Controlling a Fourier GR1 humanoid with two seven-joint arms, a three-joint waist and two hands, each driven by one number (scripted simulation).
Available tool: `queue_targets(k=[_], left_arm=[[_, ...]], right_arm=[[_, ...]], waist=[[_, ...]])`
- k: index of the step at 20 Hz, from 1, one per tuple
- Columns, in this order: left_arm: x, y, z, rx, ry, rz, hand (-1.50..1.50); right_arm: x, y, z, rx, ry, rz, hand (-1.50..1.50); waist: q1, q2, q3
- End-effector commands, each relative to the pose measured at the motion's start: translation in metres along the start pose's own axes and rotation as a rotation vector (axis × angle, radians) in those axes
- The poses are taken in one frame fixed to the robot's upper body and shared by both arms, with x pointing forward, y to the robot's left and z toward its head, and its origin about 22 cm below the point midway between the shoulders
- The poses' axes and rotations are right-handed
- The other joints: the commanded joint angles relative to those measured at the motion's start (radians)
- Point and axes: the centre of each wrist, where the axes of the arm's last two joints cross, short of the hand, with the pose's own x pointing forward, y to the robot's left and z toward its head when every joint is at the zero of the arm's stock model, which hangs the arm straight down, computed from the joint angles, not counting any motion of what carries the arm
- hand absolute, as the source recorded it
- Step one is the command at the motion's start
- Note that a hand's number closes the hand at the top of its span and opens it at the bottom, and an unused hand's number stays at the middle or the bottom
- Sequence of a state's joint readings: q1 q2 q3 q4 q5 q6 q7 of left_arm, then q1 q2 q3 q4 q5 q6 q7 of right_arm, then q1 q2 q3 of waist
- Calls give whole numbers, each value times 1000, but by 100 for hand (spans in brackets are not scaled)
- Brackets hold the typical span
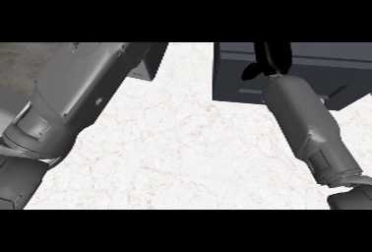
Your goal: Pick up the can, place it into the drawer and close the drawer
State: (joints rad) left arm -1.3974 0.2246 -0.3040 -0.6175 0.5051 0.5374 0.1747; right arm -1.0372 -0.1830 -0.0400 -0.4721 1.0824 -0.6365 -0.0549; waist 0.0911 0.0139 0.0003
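The dark grey drawer unit (305, 74) stands at the back right of the white marble counter (189, 147). My right forearm (305, 123) runs up from the lower right. Its black right hand (270, 59) lies over the drawer unit's front, fingers straight and running up out of the picture, thumb sticking out down to the left. I cannot tell whether the drawer stands open. No can shows anywhere. My left forearm (73, 93) fills the left side and leaves the picture at the top, so its hand is hidden.
A dark grey block (147, 66) shows at the back, partly behind the left forearm. A brownish surface (22, 64) lies beyond the counter's left edge. White counter spreads between the two forearms.
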Motion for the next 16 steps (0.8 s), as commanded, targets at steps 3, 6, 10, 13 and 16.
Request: queue_targets(k=[3,6,10,13,16], left_arm=[[-8,7,8,-24,7,4,-150],[0,18,9,-21,-12,-4,-150],[-9,45,8,-2,8,-4,-150],[-17,47,13,-16,-2,2,-150],[-4,49,14,-34,1,12,-150]], right_arm=[[7,-21,-30,-71,6,2,-150],[7,-29,-39,-71,11,-24,-150],[19,-33,-45,-74,-13,-162,-150],[10,-30,-41,-108,-27,-207,-150],[24,-30,-45,-116,-34,-210,-150]], waist=[[34,4,0],[37,5,1],[20,2,1],[24,4,2],[31,11,2]])
